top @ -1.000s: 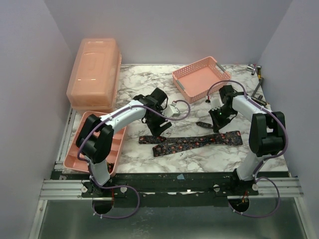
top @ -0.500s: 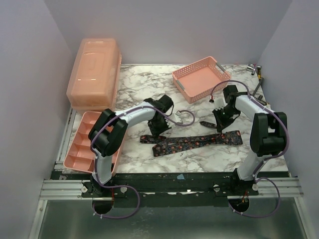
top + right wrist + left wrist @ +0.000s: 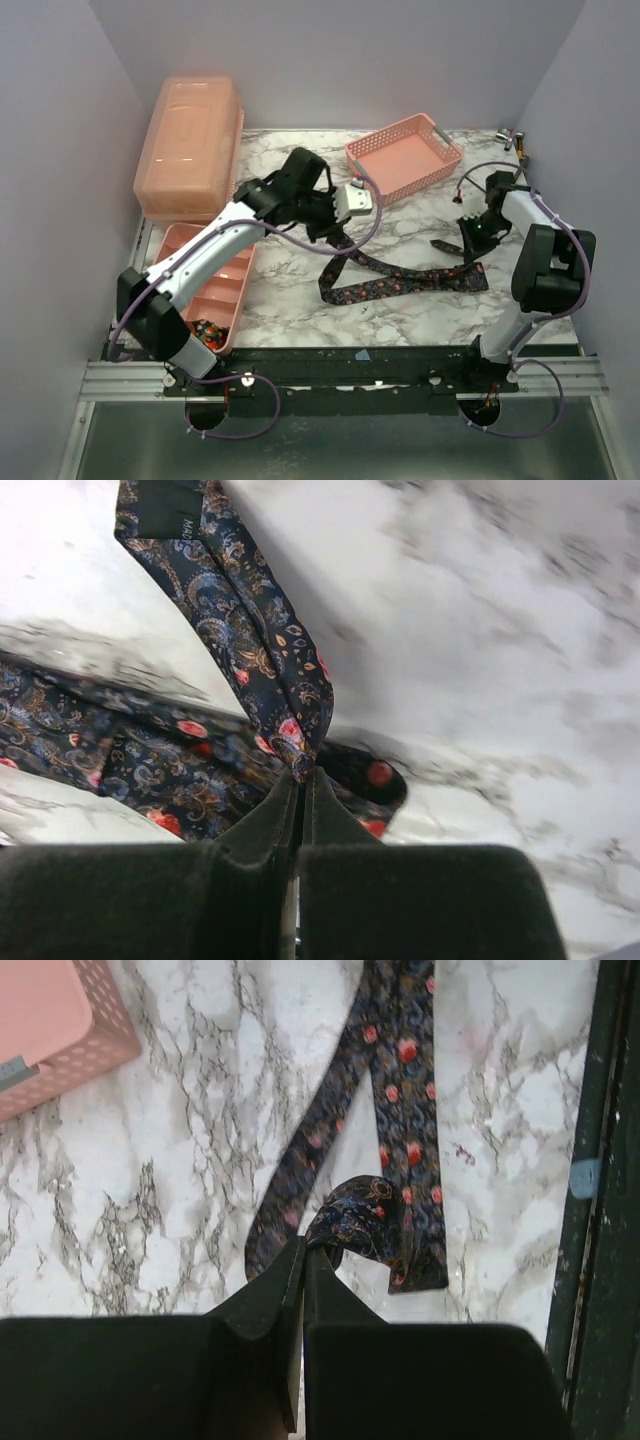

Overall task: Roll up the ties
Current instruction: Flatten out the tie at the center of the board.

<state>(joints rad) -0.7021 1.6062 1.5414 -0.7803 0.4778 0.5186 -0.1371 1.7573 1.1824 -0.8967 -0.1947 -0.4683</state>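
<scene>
One dark navy tie [image 3: 400, 285] with red dots lies stretched across the marble table [image 3: 341, 158], near its front. My left gripper [image 3: 336, 240] is shut on a bunched fold of the tie [image 3: 400, 1110] near its left end and holds that part off the table. In the left wrist view the left gripper [image 3: 304, 1248] pinches the fabric at the jaw tips. My right gripper [image 3: 469, 246] is shut on the tie's other end. In the right wrist view the tie [image 3: 230, 610] hangs from the right gripper [image 3: 301, 774], its labelled back side showing.
A pink lidded box [image 3: 190, 145] stands at the back left. A pink mesh basket [image 3: 405, 155] sits at the back centre-right. A pink compartment tray [image 3: 205, 285] lies at the left edge with something coloured in its near cell. Small tools [image 3: 515, 140] lie at the back right corner.
My left gripper shut on the tie's left part and rose towards the back with it. The right gripper carried its end to the right.
</scene>
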